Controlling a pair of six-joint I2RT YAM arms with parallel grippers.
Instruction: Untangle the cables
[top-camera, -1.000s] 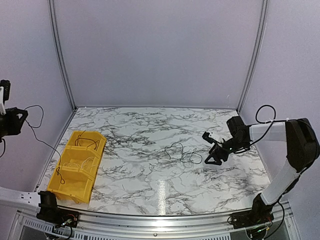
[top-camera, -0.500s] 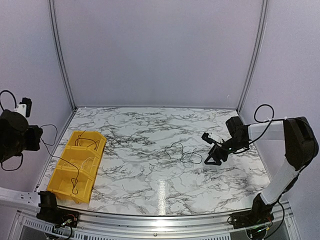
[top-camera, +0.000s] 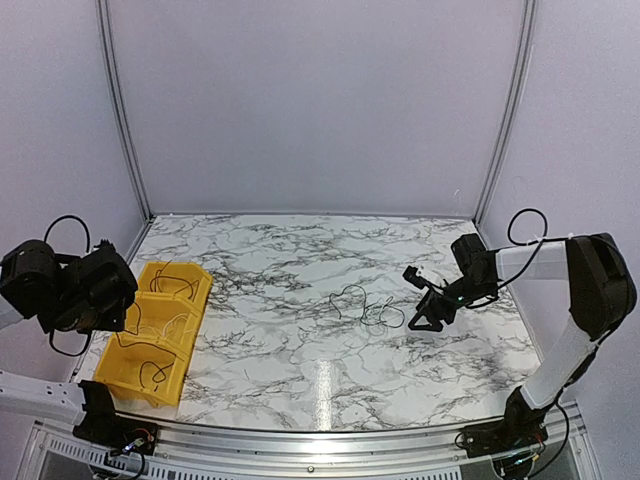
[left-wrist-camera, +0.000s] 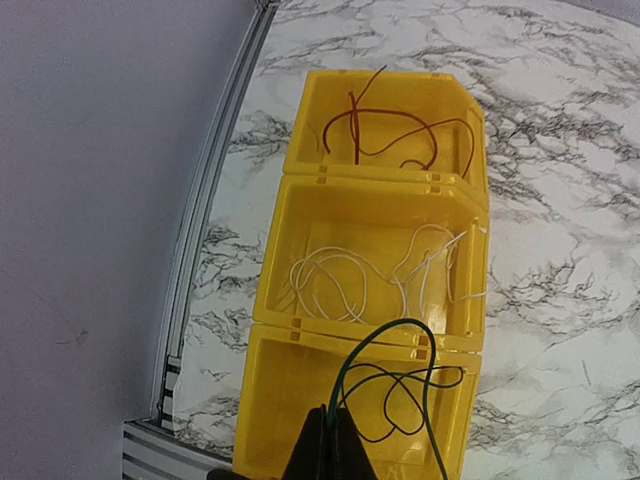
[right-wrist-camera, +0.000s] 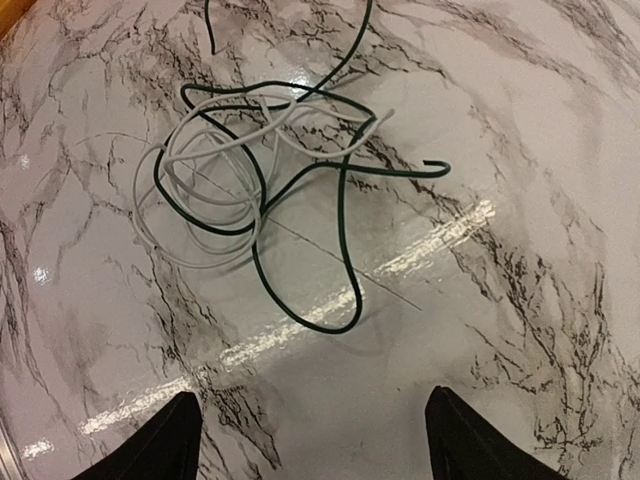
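Top external view: the left arm reaches over a yellow bin (top-camera: 160, 330) at the left edge of the marble-patterned bench (top-camera: 300, 370). The bin has three compartments in a row, running from far to near.

In the left wrist view, the left end effector (left-wrist-camera: 330, 442) is above the near compartment. Its fingers are pressed together on one dark cable (left-wrist-camera: 400, 372). This cable rises from the fingertips in an arch, and its loose loops hang into the near compartment. The pictures do not show whether the loops touch the compartment floor. The middle compartment holds the white cables (left-wrist-camera: 350, 280) in loose coils. The far compartment holds a red cable (left-wrist-camera: 385, 130).

At bench centre, well apart from the bin, lies the tangle of cables (top-camera: 365, 305). The right wrist view shows its make-up: one dark green cable (right-wrist-camera: 340, 250) threaded through several pale grey loops (right-wrist-camera: 190, 190). The grey loops are stacked in a rough ring at the left of the tangle. The green cable forms one long loop that extends toward the camera. One free end curves out to the right, and other strands run off the top edge of that view.

The right end effector (top-camera: 420, 300) is low over the bench, just to the right of the tangle, and points toward it. Its fingers (right-wrist-camera: 170, 440) are spread wide with nothing between them, and they are clear of the nearest green loop.
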